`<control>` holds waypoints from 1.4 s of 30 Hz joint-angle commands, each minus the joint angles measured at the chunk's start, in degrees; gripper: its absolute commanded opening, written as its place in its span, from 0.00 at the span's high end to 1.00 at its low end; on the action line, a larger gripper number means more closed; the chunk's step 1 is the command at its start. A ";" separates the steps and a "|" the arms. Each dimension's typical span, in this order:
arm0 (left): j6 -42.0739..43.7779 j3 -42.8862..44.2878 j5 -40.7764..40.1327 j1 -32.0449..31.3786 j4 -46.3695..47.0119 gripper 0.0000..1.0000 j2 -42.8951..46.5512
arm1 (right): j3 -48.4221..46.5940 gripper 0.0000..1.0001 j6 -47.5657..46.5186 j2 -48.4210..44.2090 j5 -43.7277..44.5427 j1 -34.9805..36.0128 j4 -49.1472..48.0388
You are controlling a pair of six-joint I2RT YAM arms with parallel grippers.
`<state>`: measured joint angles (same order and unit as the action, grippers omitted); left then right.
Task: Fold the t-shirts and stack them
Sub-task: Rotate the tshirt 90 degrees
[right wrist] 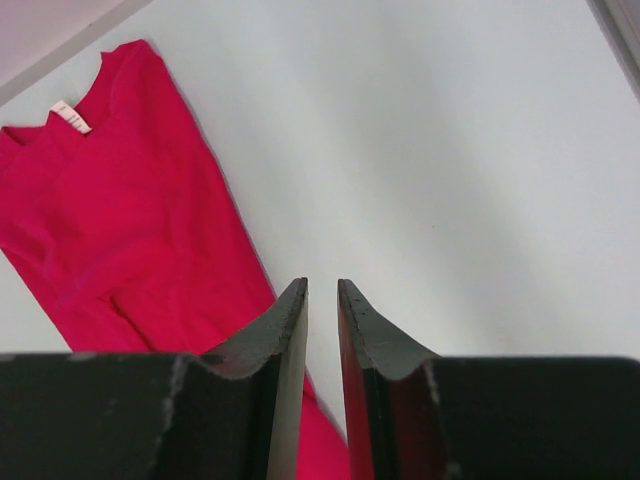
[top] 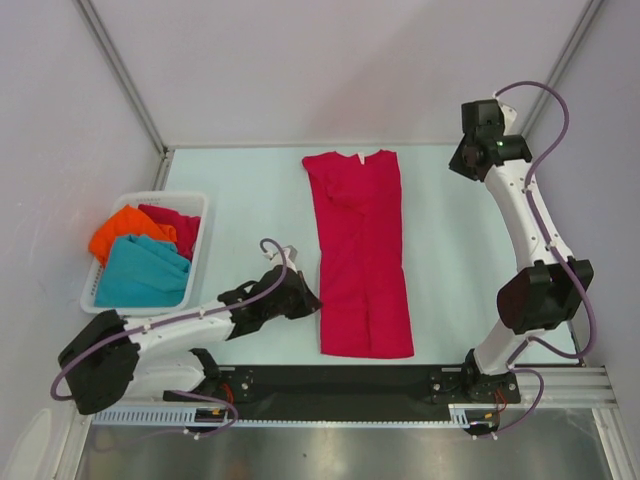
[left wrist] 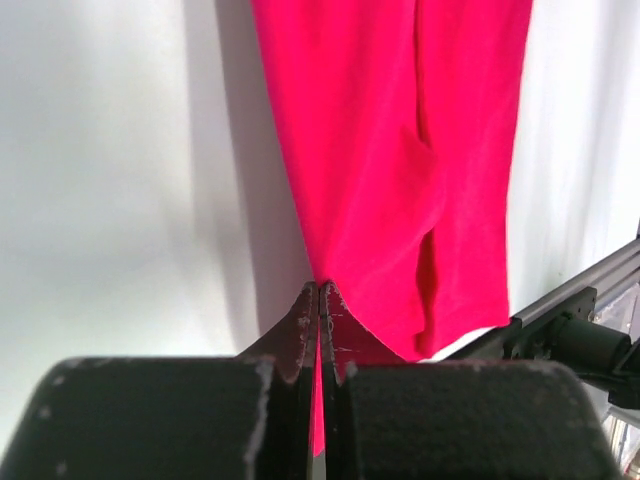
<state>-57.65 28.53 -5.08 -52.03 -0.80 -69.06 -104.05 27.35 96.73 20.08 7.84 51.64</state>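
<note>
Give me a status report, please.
Left gripper shut on crimson cloth t-shirt, left edge. Right gripper open, empty, right of collar. White slotted plastic basket apart, left.

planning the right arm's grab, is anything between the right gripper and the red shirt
Nothing visible does. Only bare table lies between the right gripper and the collar end of the red shirt. The left gripper is shut on the red shirt at its near left edge, and the basket sits far left.

Robot lab test cell: pale table (top: 250,190) boxed in by plain white panels (top: 330,70) on metal posts (top: 120,75). Left arm (top: 190,325) and right arm (top: 525,215) bolted to a black plate (top: 340,385) on an aluminium rail (top: 560,385), purple cables (top: 555,110) exposed.
</note>
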 commanded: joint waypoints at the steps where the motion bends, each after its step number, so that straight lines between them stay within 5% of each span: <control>1: -3.00 -2.69 -1.43 0.26 -5.09 1.00 5.94 | 2.18 0.76 0.95 -3.74 -0.56 0.86 -2.59; 8: -2.47 -0.51 0.85 -1.58 -5.35 0.99 2.71 | 6.58 0.75 1.30 -6.20 -1.79 1.22 -3.47; 13: -3.17 1.87 1.74 -3.16 -8.77 0.51 -0.29 | 9.82 0.73 0.86 -7.87 -5.64 0.87 -3.03; 16: -3.96 2.66 0.08 -5.71 -11.14 0.40 0.06 | 14.74 0.70 1.12 -9.27 -12.74 0.51 -3.47; 27: -5.90 -1.02 -6.78 -11.08 -19.32 0.38 9.63 | 54.97 0.64 8.85 -27.53 -39.48 4.46 -14.46; 38: -6.86 -2.60 -9.50 -12.13 -21.35 0.38 14.13 | 66.34 0.62 15.27 -42.14 -38.45 12.11 -8.41; 42: -5.20 -4.88 -8.64 -12.74 -13.57 0.38 13.60 | 68.63 0.62 16.77 -45.57 -36.78 13.61 -6.46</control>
<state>-63.09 25.74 -13.06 -63.88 -21.23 -55.92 -37.36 41.32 54.24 -17.47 20.08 42.61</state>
